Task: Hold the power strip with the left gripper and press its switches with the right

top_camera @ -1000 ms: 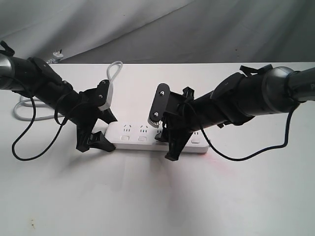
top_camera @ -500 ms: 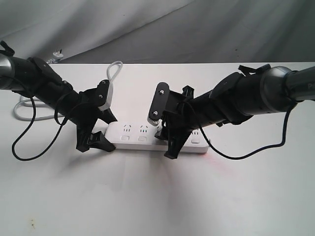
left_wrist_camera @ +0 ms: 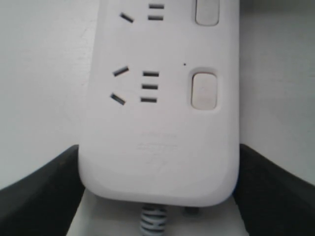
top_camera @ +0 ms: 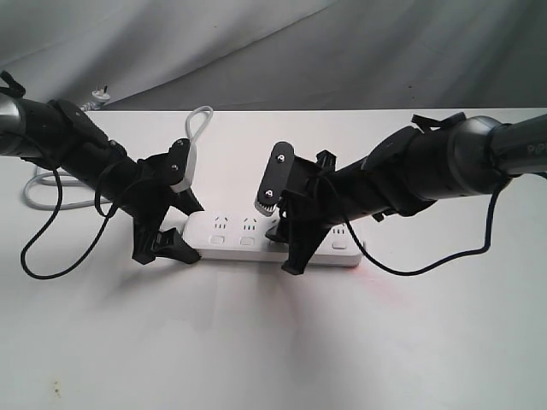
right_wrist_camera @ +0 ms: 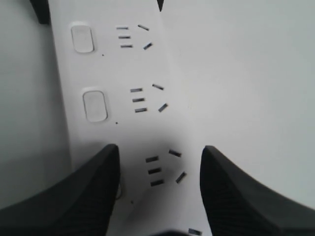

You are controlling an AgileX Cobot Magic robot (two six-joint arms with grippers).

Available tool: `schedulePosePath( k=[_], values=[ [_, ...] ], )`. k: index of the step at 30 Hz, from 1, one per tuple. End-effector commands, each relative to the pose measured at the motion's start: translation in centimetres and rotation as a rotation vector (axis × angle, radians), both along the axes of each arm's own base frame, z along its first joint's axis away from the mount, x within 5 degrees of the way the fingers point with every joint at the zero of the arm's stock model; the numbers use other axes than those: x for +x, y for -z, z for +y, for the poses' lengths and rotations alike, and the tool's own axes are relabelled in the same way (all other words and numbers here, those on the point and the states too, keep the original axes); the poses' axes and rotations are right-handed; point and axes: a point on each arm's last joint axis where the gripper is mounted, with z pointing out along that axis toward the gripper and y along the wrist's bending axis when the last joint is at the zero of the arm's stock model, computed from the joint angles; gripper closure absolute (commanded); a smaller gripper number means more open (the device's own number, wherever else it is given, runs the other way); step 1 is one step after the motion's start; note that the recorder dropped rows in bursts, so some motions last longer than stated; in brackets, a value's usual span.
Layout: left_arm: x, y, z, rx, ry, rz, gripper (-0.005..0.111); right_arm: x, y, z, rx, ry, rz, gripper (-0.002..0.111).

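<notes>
The strip (top_camera: 236,232) lies flat on the white table (top_camera: 273,342), about mid-table, its long side running across the exterior view, sockets (left_wrist_camera: 135,86) toward the back and switches (left_wrist_camera: 204,90) along the near edge. The left hand (top_camera: 190,232) grasps it at the cord end: in the left wrist view its two black fingers (left_wrist_camera: 42,189) sit against either long side of the rounded end, just where the grey cord (left_wrist_camera: 153,221) comes out. That cord (top_camera: 202,120) loops away over the table behind the left arm. The right hand (top_camera: 286,248) is down over the middle of the strip with its fingers parted and nothing between them but the strip's top face. In the right wrist view one finger (right_wrist_camera: 86,196) lies over the switch row, half hiding a switch, and the other (right_wrist_camera: 241,196) is beyond the socket side. Whether that finger presses the switch, I cannot tell. Two more switches (right_wrist_camera: 94,104) show clear beyond it.
</notes>
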Motion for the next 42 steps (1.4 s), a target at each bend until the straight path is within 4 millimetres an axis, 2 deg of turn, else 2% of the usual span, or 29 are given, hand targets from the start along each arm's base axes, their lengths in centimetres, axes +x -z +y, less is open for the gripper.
schedulePosePath(
  k=[1, 7, 22, 30, 42],
  values=[
    [0.0, 0.0, -0.3, -0.011, 0.005, 0.012, 0.052, -0.6, 1.8, -0.3, -0.023, -0.028, 0.063, 0.06],
    [0.0, 0.0, -0.3, -0.011, 0.005, 0.012, 0.052, -1.3, 2.7, -0.9, -0.045, -0.016, 0.09, 0.06],
    [0.0, 0.0, -0.3, -0.011, 0.005, 0.012, 0.052, -0.8, 2.7, -1.2, -0.052, 0.037, 0.06, 0.06],
    [0.0, 0.0, -0.3, -0.011, 0.005, 0.012, 0.052, -0.2, 2.7, -2.3, -0.052, 0.073, 0.059, 0.06],
    [0.0, 0.0, -0.3, -0.011, 0.005, 0.012, 0.052, -0.2, 2.7, -2.3, -0.05, 0.067, 0.063, 0.06]
  ],
)
